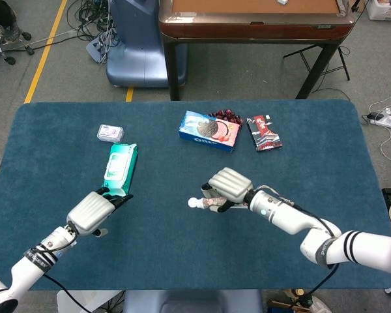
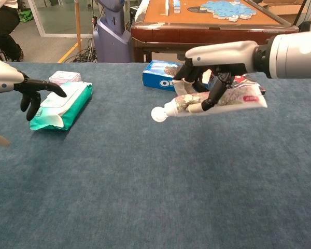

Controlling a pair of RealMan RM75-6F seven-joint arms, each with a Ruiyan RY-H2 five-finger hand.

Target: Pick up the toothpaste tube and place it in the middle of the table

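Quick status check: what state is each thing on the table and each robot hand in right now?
Toothpaste tube: held above the table, cap on, pointing left.
Right robot hand: gripping the tube.
Left robot hand: holding nothing, fingers near the wipes.
Wipes pack: flat, lid closed.
Cookie box: flat.
Red packet: flat.
Small packet: flat.

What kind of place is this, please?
Probably a robotics lab or test room: a blue-covered table with household products, loose cables on the floor, and another machine's blue base behind.
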